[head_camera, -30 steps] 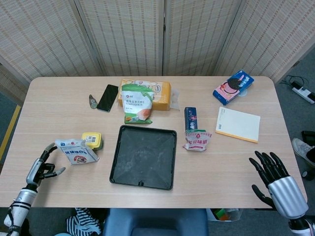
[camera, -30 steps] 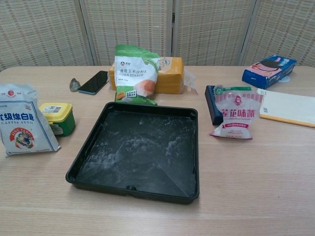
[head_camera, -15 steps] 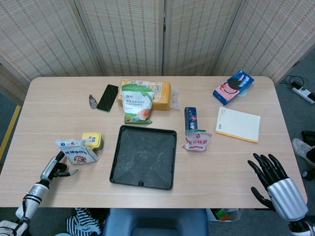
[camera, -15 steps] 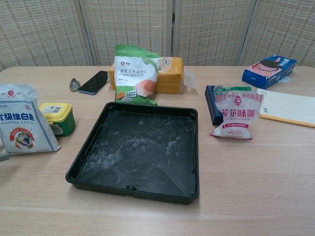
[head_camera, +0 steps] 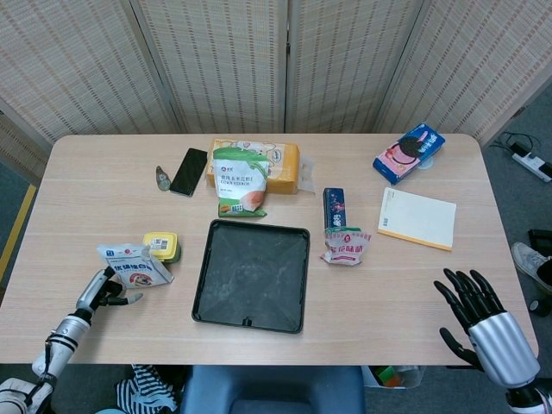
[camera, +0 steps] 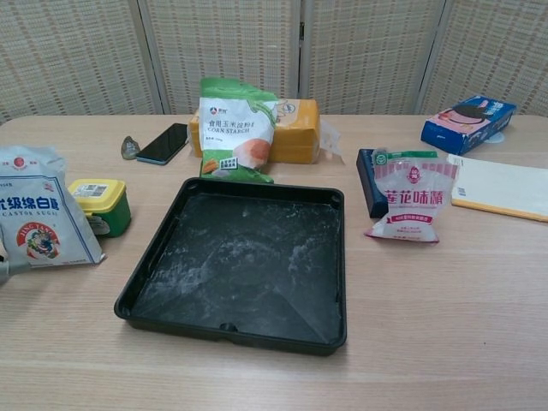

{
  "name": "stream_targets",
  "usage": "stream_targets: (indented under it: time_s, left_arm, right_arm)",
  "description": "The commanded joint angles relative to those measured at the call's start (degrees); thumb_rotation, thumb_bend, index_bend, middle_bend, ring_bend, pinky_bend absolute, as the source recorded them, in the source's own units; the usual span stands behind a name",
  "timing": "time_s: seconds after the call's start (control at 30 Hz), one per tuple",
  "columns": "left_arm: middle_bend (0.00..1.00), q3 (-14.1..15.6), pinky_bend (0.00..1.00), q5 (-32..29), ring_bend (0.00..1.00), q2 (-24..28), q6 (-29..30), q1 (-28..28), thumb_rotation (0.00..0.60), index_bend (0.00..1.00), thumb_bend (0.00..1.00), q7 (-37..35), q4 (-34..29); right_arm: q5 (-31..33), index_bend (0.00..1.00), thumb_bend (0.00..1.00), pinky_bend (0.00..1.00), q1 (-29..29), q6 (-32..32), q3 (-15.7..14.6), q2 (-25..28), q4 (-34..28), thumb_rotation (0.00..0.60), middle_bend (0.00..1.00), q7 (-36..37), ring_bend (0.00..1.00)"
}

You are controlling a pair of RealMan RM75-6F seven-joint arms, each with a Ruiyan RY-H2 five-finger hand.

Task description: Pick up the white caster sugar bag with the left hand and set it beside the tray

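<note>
Left hand beside "CASTOR SUGAR" bag

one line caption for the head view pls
Left hand reaching toward white caster sugar bag left of black square tray.

— Position of the sugar bag?
— Upright, left of the black tray, apart from it.
— Between them?
— A green tin with a yellow lid, just beside the bag.

Green tin crowds gap beside tray.
</note>
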Motion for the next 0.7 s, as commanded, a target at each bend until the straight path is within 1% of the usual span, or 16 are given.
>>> stream_targets:
  time_s: [0.03, 0.23, 0.33, 0.4, 0.5, 0.6, 0.7]
  left_arm:
    - [0.22, -0.67, 1.00, -1.03, 1.00, -0.33, -1.37, -0.63, 0.600, 0.16, 0.21, 1.83, -0.84]
    - [0.30, -2.05, 1.00, -2.68, 1.00, -0.75, -2.47, -1.34, 0.600, 0.21, 0.21, 4.18, -1.55]
    - [0.39, -3.30, 1.00, -3.91, 1.00, -1.17, -1.81, -1.14, 0.600, 0.28, 0.21, 5.31, -1.67]
    - [0.49, -3.73, 1.00, -4.36, 1.00, -1.34, -1.63, -1.05, 0.600, 0.39, 0.21, 5.81, -1.73]
    - [0.63, -5.43, 1.00, -6.04, 1.00, -2.21, -0.30, -0.46, 0.600, 0.54, 0.23, 8.34, -1.61]
    - [0.73, -6.01, 1.00, -6.86, 1.00, -2.87, 0.16, 0.10, 0.600, 0.63, 0.26, 10.89, -1.41]
    - [0.77, -6.35, 1.00, -7.29, 1.00, -3.05, 0.23, 0.41, 0.600, 0.69, 0.29, 11.89, -1.67]
  right_arm:
    - [-0.20, 0.00, 0.36, 0.00, -0.17, 0.49, -0.02, 0.08, 0.25, 0.600, 0.00, 0.30, 0.00]
    - [-0.12, 0.00, 0.35, 0.00, -0.19, 0.69, 0.07, 0.21, 0.47, 0.600, 0.00, 0.82, 0.00]
    - [-0.15, 0.00, 0.36, 0.00, -0.16, 0.62, 0.09, 0.17, 0.52, 0.600, 0.00, 0.73, 0.00]
    - [-0.13, 0.00, 0.36, 0.00, -0.14, 0.54, 0.10, 0.17, 0.52, 0.600, 0.00, 0.69, 0.00]
    - [-0.26, 0.00, 0.36, 0.00, -0.20, 0.63, 0.03, 0.19, 0.44, 0.600, 0.00, 0.66, 0.00]
    - [-0.42, 0.00, 0.35, 0.00, -0.52, 1.59, 0.08, 0.28, 0.61, 0.600, 0.00, 1.19, 0.00]
    - [-0.51, 0.00, 0.36, 0.00, -0.77, 2.30, 0.13, 0.23, 0.84, 0.600, 0.00, 1.65, 0.00]
